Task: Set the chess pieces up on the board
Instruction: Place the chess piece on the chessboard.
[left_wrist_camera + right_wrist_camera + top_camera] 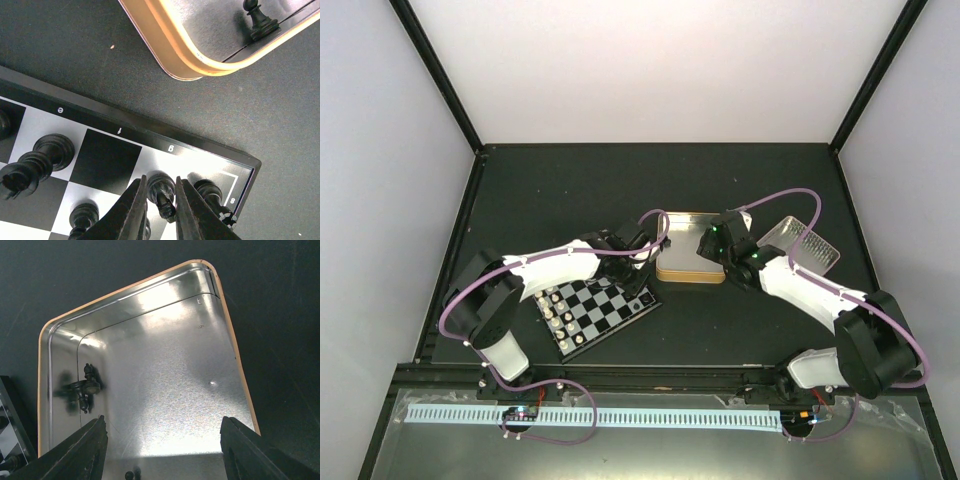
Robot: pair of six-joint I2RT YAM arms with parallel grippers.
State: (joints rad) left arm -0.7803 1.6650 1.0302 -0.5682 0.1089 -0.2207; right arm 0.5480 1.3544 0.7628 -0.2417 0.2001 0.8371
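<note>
The checkered board lies in front of the left arm, with cream-white pieces along its left side and black chess pieces at its right. In the left wrist view my left gripper is shut on a black piece that stands on the pale square marked g at the board's edge. A black rook stands beside it in the corner. More black pieces stand to the left. My right gripper is wide open and empty above the tin. A black piece lies against the tin's left wall.
The gold-rimmed tin sits just right of the board, and its rim is close to the board's corner. A black pawn lies inside it. A metal mesh basket lies right of the tin. White walls border the mat.
</note>
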